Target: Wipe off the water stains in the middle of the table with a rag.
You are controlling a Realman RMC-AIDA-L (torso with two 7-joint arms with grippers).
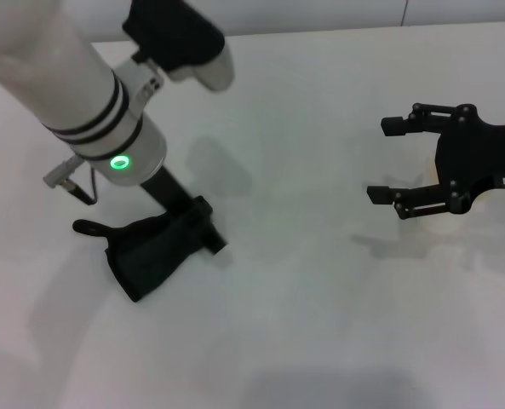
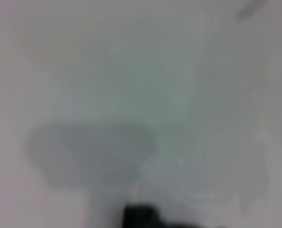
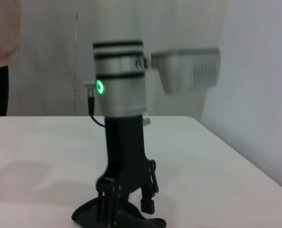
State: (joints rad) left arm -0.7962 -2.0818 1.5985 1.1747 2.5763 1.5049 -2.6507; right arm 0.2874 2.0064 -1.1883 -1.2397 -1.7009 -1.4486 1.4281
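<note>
The dark green-black rag lies crumpled on the white table at the left, its loop tab pointing left. My left gripper stands tip-down on the rag's right edge. In the right wrist view this gripper has its fingers spread apart over the rag, one finger down in the cloth, the other just above it. My right gripper hovers open and empty at the right. No water stain shows in any view.
The grey-white wall runs behind the table's far edge. The left wrist view shows only blurred white table with a shadow and a dark shape at one edge.
</note>
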